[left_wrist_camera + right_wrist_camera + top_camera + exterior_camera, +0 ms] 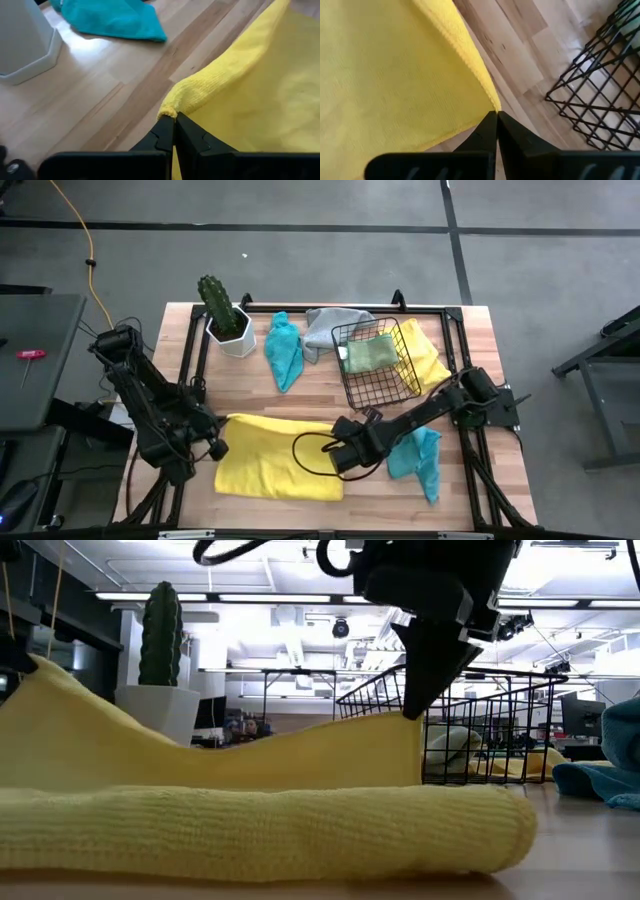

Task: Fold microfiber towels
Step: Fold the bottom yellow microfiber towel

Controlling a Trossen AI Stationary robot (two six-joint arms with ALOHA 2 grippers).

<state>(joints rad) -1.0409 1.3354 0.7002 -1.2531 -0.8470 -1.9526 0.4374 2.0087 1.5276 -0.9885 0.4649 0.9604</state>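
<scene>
Yellow towel: the yellow microfiber towel (275,458) lies spread at the near middle of the wooden table (320,385), both far corners pinched up.
Left grip: my left gripper (174,119) is clamped on its left far corner, only a small nub of cloth between the tips.
Right grip: my right gripper (497,116) is closed on the other far corner, at the very hem.
Slip risk: either pinch looks thin; I judge a quick pull could tug a corner free and spoil the fold.
Snag risk: the black wire basket (375,365) stands just beside my right arm; a swing outward could catch it.
Neighbours: one teal towel (418,458) lies near the right corner, another teal towel (284,350) and the potted cactus (226,318) farther back.
Open room: bare wood between the yellow cloth and the far teal one; the near edge is close.
</scene>
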